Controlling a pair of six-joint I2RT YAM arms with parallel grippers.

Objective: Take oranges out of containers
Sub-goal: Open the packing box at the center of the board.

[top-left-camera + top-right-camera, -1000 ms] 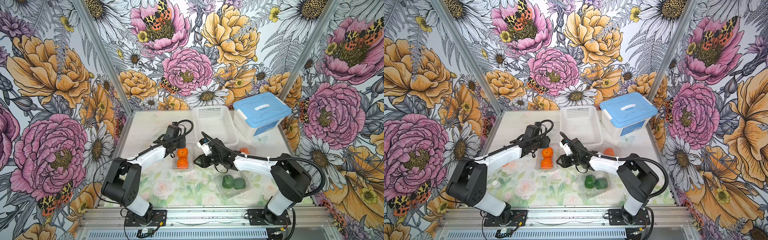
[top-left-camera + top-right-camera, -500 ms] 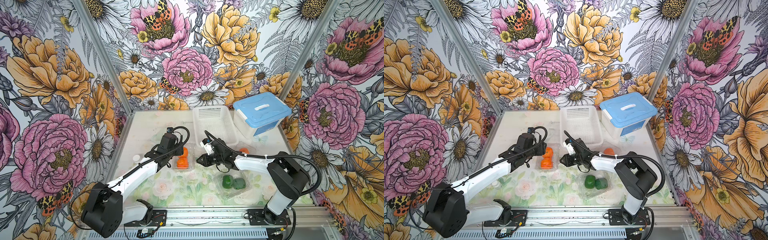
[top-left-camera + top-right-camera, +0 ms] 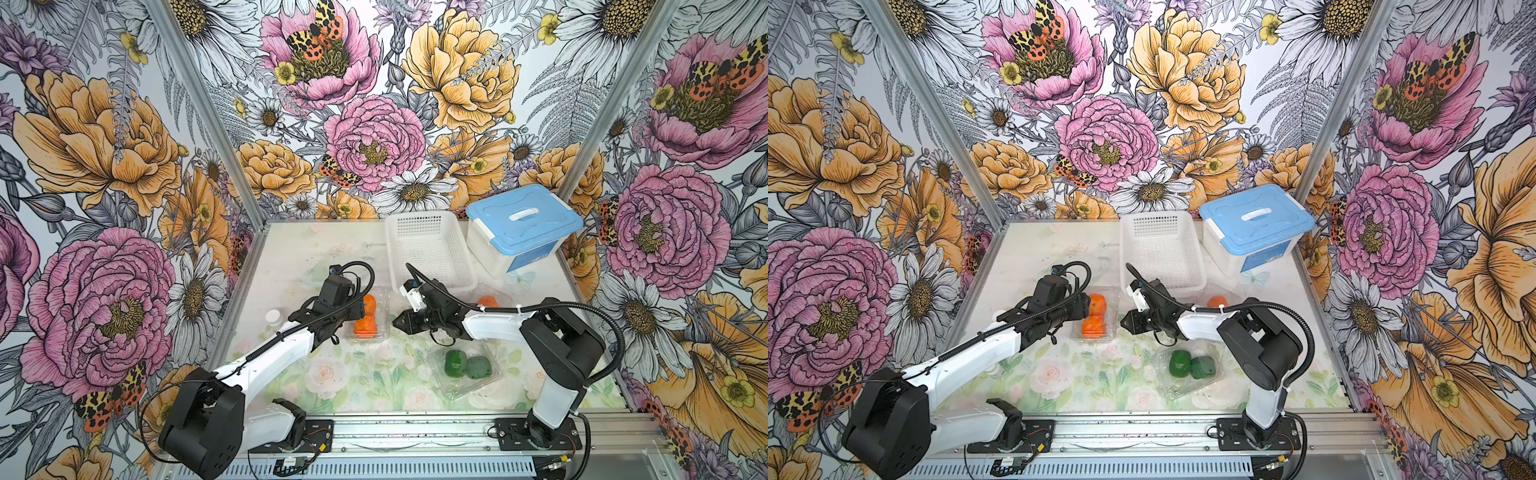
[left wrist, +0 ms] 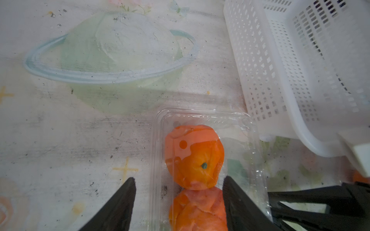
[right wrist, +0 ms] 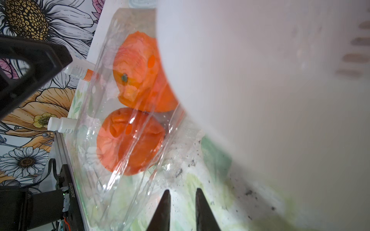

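Two oranges (image 4: pixel 194 158) (in clamshell (image 4: pixel 254 152)), left gripper (image 4: pixel 179 178) spread

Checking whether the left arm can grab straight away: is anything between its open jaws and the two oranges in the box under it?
Yes. The container's clear lid lies shut over both oranges, so the left gripper, open over the box, would meet plastic first. Nothing else visible is in the way.

A: Can you read any writing here?
B: No. The label (image 5: pixel 69 131) of the bottle (image 5: pixel 57 124), the blue sticker (image 3: pixel 528 262) on the tub (image 3: pixel 488 249) and a code sticker (image 5: pixel 71 193) on a black robot part (image 5: pixel 30 206) are too small.
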